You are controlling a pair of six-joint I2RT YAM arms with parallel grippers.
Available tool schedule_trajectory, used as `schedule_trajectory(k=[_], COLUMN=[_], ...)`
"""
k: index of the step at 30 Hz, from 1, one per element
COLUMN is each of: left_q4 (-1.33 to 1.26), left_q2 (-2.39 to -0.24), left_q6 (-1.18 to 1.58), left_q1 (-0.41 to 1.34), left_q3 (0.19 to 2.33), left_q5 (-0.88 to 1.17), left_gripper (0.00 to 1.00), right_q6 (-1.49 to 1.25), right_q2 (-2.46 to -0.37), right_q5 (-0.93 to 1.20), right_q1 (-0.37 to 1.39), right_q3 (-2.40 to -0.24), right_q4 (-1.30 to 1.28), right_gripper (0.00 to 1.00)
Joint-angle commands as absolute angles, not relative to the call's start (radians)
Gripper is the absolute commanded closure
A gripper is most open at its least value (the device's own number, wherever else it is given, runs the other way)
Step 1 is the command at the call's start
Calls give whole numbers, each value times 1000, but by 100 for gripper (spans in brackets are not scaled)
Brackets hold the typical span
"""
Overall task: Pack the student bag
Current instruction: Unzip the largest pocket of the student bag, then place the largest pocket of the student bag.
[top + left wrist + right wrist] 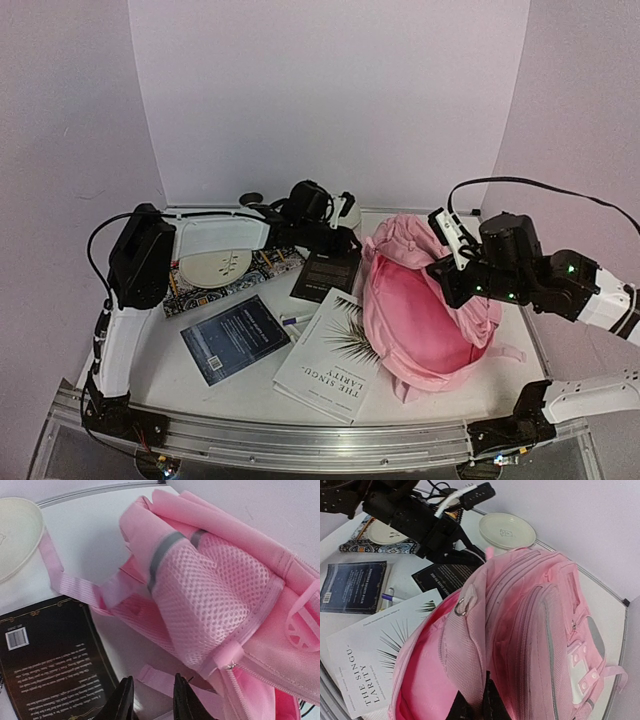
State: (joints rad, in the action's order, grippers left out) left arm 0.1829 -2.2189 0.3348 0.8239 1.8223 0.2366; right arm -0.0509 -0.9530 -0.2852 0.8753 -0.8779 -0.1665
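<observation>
The student bag (430,320), a large pink backpack, lies at the centre right of the table with its main compartment gaping towards the left. My right gripper (477,707) is shut on the fabric edge of that opening, holding the flap up; from above it (447,272) sits over the bag's right side. My left gripper (152,700) hovers at the bag's top left corner (210,595), beside the mesh pocket. Its jaws stand a little apart, with a pink strap (157,680) lying loose beneath them and nothing pinched between them.
Left of the bag lie a white book (330,355), a blue book (235,338), a black book (328,272) and a pen (296,320). A plate (212,266) rests on a patterned placemat at the back left. A cream dish (507,530) sits behind the bag.
</observation>
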Motion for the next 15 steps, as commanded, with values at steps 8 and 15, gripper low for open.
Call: schedule_trajectory(k=[8,15], left_q4=[168,167], left_q2=[-1887,-1722], left_q6=[360,434], left_q1=[798,798], left_q3=[1514,1261], left_q5=[108,132], left_gripper=[39,28], right_q6=[-32,-41], right_q2=[-1187,-1232], right_q5=[-520,-552], right_q1=[750,699], right_q3=[-998,-1002], right_q4=[-119,-37], right_gripper=[100,100])
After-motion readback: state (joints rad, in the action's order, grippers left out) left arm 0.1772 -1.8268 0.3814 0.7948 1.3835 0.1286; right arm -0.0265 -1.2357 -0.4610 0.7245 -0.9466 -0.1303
